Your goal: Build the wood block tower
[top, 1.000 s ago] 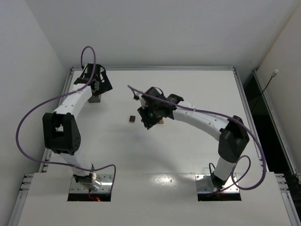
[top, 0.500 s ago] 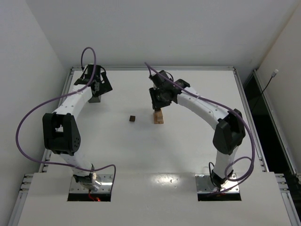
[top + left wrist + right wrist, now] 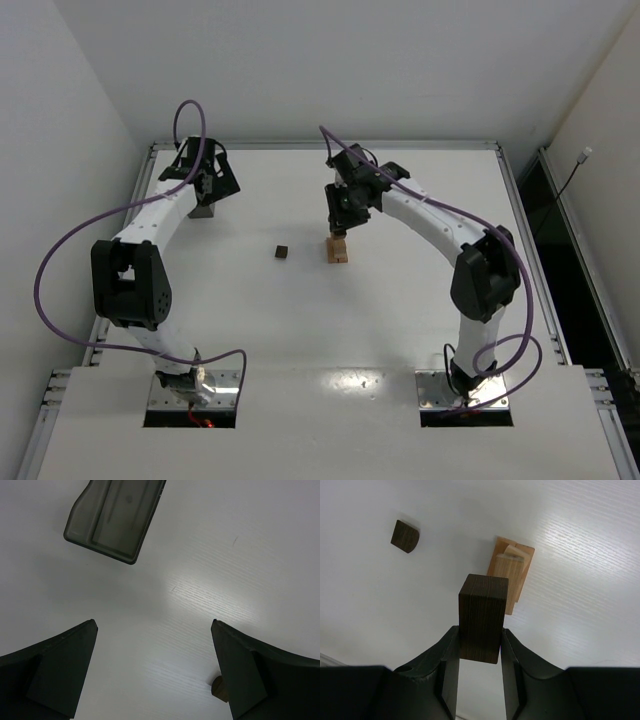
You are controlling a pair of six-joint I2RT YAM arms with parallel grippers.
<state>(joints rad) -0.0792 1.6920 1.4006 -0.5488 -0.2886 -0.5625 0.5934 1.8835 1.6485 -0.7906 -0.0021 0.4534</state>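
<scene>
The tower [image 3: 339, 249] is a short stack of light tan wood blocks mid-table; in the right wrist view the tower [image 3: 512, 575] lies just beyond my fingers. My right gripper [image 3: 480, 632] is shut on a dark brown wood block [image 3: 481, 615], held upright above and slightly short of the stack; from above, the right gripper [image 3: 341, 224] hovers at the tower's far side. A small dark quarter-round block [image 3: 282, 252] lies left of the tower, also seen as the quarter-round block [image 3: 405, 536]. My left gripper [image 3: 155, 625] stands open over bare table at the back left.
A grey translucent box [image 3: 115, 517] lies just beyond the left gripper; from above the box [image 3: 203, 209] sits by the table's back-left edge. A small brown wooden piece [image 3: 218, 688] peeks out beside the left gripper's right finger. A raised rim [image 3: 330, 145] borders the table.
The right arm swung from beside the small dark block toward the back and right, carrying the dark brown block over the tan tower. The left arm stayed still.
</scene>
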